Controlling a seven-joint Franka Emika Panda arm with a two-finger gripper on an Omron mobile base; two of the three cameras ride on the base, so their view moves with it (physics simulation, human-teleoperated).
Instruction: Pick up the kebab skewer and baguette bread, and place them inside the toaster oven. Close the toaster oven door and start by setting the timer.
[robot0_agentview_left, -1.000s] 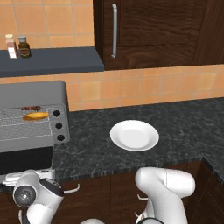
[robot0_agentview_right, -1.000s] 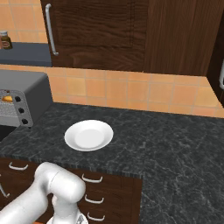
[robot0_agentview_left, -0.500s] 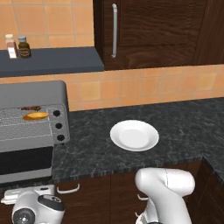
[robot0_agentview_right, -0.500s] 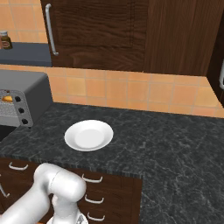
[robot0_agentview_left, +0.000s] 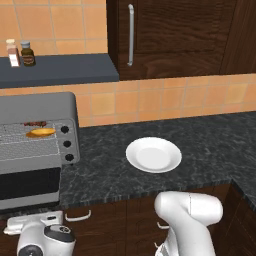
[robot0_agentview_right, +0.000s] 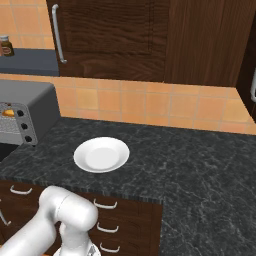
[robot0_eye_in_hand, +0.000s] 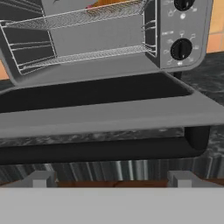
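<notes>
The hand (robot0_eye_in_hand: 112, 178) is spread wide and empty, low in front of the toaster oven door (robot0_eye_in_hand: 105, 116), which hangs open and near level. The baguette bread (robot0_agentview_left: 41, 132) and the kebab skewer (robot0_agentview_left: 35, 123) already lie on the wire rack inside the toaster oven (robot0_agentview_left: 37, 107). Judged next: get under the door's front edge, centred, and lift evenly. The door is smooth dark glass in grey frame. The table (robot0_agentview_left: 210, 137) is speckled black stone and carries a white plate (robot0_agentview_left: 153, 154).
</notes>
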